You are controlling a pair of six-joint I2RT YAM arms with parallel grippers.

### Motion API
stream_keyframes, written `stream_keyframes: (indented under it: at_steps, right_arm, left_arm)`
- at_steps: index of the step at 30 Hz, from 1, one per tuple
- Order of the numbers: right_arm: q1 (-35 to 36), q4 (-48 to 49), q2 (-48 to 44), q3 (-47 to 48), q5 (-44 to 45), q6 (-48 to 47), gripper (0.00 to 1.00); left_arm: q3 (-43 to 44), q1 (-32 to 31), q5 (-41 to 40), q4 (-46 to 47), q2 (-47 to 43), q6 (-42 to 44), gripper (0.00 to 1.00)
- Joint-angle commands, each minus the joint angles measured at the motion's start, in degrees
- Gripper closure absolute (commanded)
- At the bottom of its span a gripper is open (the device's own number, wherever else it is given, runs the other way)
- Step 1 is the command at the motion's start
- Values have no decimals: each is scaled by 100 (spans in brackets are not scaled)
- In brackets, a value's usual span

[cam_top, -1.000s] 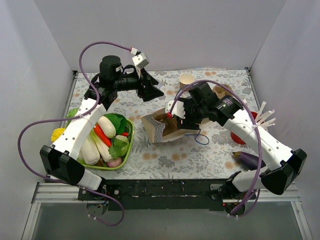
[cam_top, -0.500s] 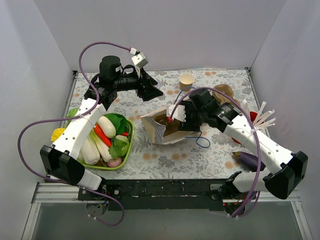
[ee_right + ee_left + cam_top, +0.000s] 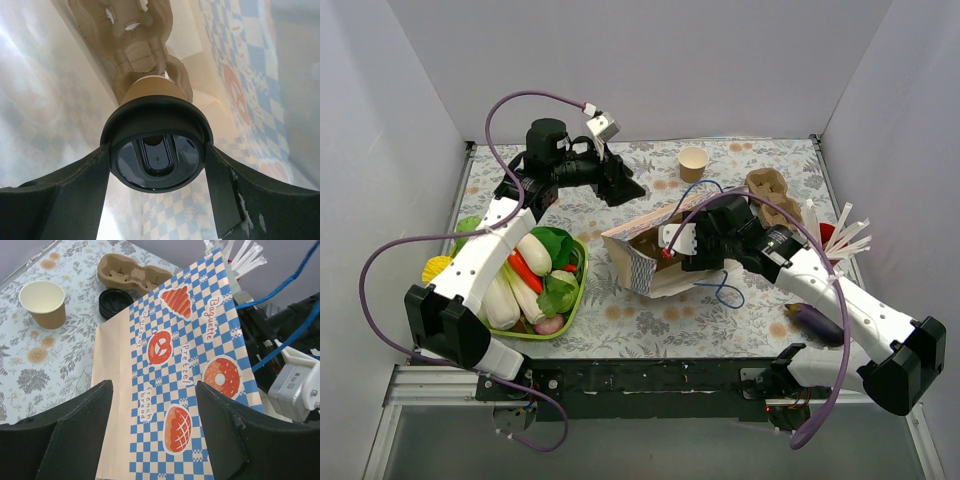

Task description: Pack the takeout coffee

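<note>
My right gripper (image 3: 157,150) is shut on the takeout coffee, a tan paper cup (image 3: 150,90) with a black lid (image 3: 156,155), and holds it on its side inside the checked paper bag (image 3: 638,265). A brown carrier (image 3: 137,35) lies deeper in the bag, right behind the cup's base. In the top view my right gripper (image 3: 692,255) reaches into the bag's mouth and the cup is hidden. My left gripper (image 3: 625,182) is open and empty, hovering above the bag (image 3: 185,370), seen also in its wrist view (image 3: 152,385).
A lidless tan cup (image 3: 693,160) stands at the back. A stack of black lids (image 3: 116,302) lies beside a cardboard carrier (image 3: 770,190). A red cup of white sticks (image 3: 835,235) and an eggplant (image 3: 817,320) are at the right. A green vegetable tray (image 3: 582,272) is at the left.
My right arm has pushed further into the bag with the cup, and the bag has stayed about where it was. My left gripper has stayed open over the bag.
</note>
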Motion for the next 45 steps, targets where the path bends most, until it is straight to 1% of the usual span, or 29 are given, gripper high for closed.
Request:
stream_keyframes:
  at_steps: [1,3,8,16,21,26,27,35,45]
  right_arm:
    - [19,580,60,-3,160,-257,99]
    - [11,624,96,-20,151,-257,99]
    - [-7,747,201,-91,46,-327,99]
    - [-147,668,491,-117,-77,-380,99]
    - [-235,572,579,-135,-60,-705,99]
    - [-385,589,658,-108,-95,-802,99]
    - [-411,589,659,-100,-260,-802,99]
    - [-455,589,782,-135,-639,-942,99]
    - [-499,721,993,-135,-596,-1118,99]
  left_arm:
    - [-129,50,-645,212,26,-417,31]
    - [-296,103,-901,459,96,-630,31]
    - [-341,200,-919,592,351,-938,32]
    - [-367,244,-734,706,527,-1000,33]
    - [-499,270,-699,750,527,-1026,33]
    - [-587,314,-620,864,553,-1114,33]
    - [-613,332,-611,891,579,-1132,33]
    - [-622,349,-594,882,623,-1150,33]
    - [-622,376,-611,821,623,-1167,33]
